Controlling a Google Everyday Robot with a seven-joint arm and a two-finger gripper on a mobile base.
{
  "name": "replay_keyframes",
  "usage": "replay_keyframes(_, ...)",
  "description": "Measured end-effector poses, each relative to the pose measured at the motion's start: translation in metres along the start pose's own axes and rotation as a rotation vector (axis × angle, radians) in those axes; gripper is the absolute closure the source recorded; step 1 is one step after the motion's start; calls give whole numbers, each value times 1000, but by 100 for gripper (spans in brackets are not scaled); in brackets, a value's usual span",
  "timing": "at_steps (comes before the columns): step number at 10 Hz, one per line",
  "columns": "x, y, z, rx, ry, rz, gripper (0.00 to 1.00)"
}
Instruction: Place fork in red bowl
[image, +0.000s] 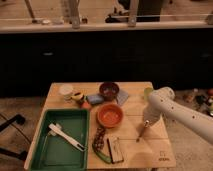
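Observation:
The red bowl (110, 115) sits near the middle of the wooden table (155, 150). My gripper (141, 133) hangs from the white arm (165, 105) on the right. It points down at the tabletop just right of the red bowl. A slim dark sliver (139, 138) reaches from the gripper down to the wood. I cannot tell whether it is the fork. No other silvery fork shows on the table. A larger white utensil (65, 136) lies in the green tray (47, 155) at the left.
A dark bowl (109, 90) stands behind the red one, beside a bluish cloth (122, 97). A white cup (65, 90), a yellow item (77, 96) and a blue item (94, 99) sit at the back left. A packet (115, 149) lies at the front.

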Motion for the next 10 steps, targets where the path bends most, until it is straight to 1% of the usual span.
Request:
replay_keyframes(1, 2, 1, -1, 3, 2, 13, 100)
replay_keyframes(4, 3, 4, -5, 5, 8, 15, 100)
replay_keyframes(10, -10, -4, -23, 38, 44, -22, 100)
